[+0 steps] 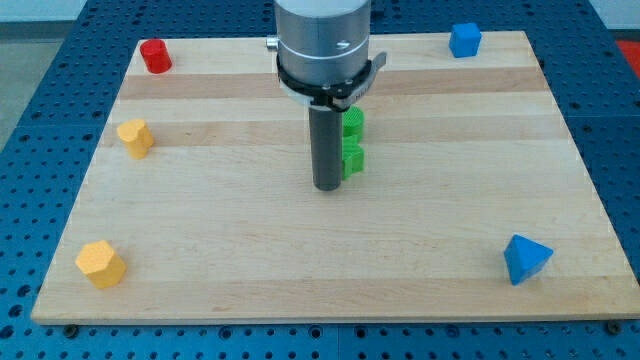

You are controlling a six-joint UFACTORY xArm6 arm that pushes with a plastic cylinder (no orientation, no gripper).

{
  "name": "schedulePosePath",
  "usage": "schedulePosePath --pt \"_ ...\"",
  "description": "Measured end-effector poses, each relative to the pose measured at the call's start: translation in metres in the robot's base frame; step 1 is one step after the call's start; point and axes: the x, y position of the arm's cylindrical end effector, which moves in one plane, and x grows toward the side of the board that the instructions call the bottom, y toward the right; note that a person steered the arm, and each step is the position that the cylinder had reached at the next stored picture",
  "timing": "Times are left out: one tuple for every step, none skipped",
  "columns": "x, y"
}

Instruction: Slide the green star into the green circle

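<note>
Two green blocks sit near the middle of the wooden board (pixel 250 250), one above the other and touching or nearly so. The upper green block (pixel 354 123) and the lower green block (pixel 353 159) are both partly hidden by the rod, so I cannot tell which is the star and which the circle. My tip (pixel 327 186) rests on the board just left of the lower green block, close against its left side.
A red block (pixel 155 55) lies at the top left, a blue block (pixel 464 40) at the top right. A yellow block (pixel 135 137) is at the left edge, an orange-yellow block (pixel 100 264) at the bottom left, a blue triangular block (pixel 526 259) at the bottom right.
</note>
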Motion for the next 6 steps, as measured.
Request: schedulePosePath --pt "0.027 0.006" --pt "0.019 0.025" --pt "-0.004 0.025" --pt "-0.018 0.025" --pt "-0.018 0.025" --pt "-0.008 0.014"
